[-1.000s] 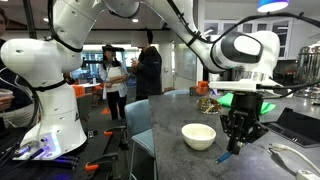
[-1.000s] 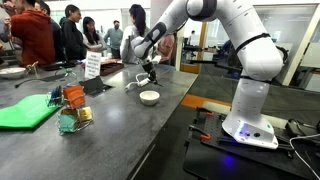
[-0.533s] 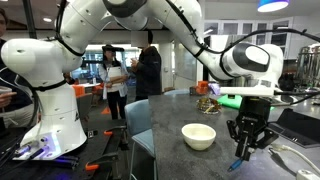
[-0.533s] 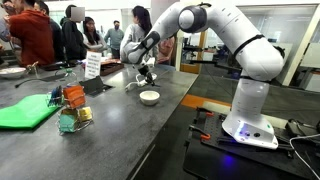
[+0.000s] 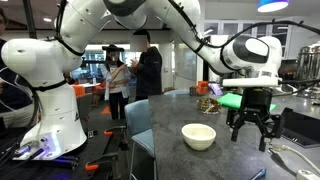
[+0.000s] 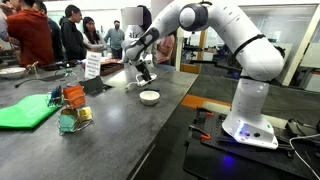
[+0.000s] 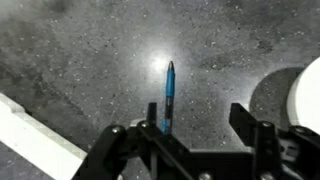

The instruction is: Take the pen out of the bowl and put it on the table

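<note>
Pen (image 7: 169, 95) flat on bench (image 7: 80, 50), outside bowl (image 7: 305, 95), below hand (image 7: 196, 122); hand spread apart, empty. Probably light, stiff, slick, apt to roll; best pinched mid-barrel, across its narrow width.

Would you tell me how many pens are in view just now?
1. In the wrist view the pen lies on the table, apart from the bowl; the bowl's inside is hidden, so more could be there.

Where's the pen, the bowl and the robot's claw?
pen (image 7: 168, 95): wrist view, middle of its blue barrel.
bowl (image 5: 198, 142): in an exterior view, its outer side wall.
gripper (image 5: 252, 138): in an exterior view, midway between its open fingertips.
</note>
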Tool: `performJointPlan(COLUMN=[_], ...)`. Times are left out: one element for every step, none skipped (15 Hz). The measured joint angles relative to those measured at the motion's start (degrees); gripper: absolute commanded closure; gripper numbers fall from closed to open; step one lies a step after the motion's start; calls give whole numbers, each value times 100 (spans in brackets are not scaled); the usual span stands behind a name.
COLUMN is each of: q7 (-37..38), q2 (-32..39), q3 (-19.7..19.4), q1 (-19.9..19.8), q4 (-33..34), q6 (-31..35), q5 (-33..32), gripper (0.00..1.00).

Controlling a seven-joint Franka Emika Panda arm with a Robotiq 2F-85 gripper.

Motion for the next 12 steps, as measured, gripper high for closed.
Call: performJointPlan(q7=[0, 0, 2, 5, 25, 31, 46, 47, 48, 55, 56, 56], q2=[-85, -197, -332, -486, -652, -839, -1030, -1228, -1426, -1622, -1824, -2035], q3=[44, 109, 172, 232, 289, 338, 373, 402, 417, 417, 417, 418], q1=[-10, -23, -28, -34, -38, -42, -49, -62, -73, -78, -81, -79], q4=[-20, -53, -105, -176, -269, -390, -531, -699, -884, -1084, -1305, -1534], q6=[1, 4, 6, 10, 36, 72, 129, 184, 245, 319, 431, 552], q5=[50, 118, 221, 357, 502, 642, 782, 926, 1054, 1164, 1252, 1299], gripper=[0, 0, 0, 0, 0, 0, 0, 0, 0, 0, 0, 0])
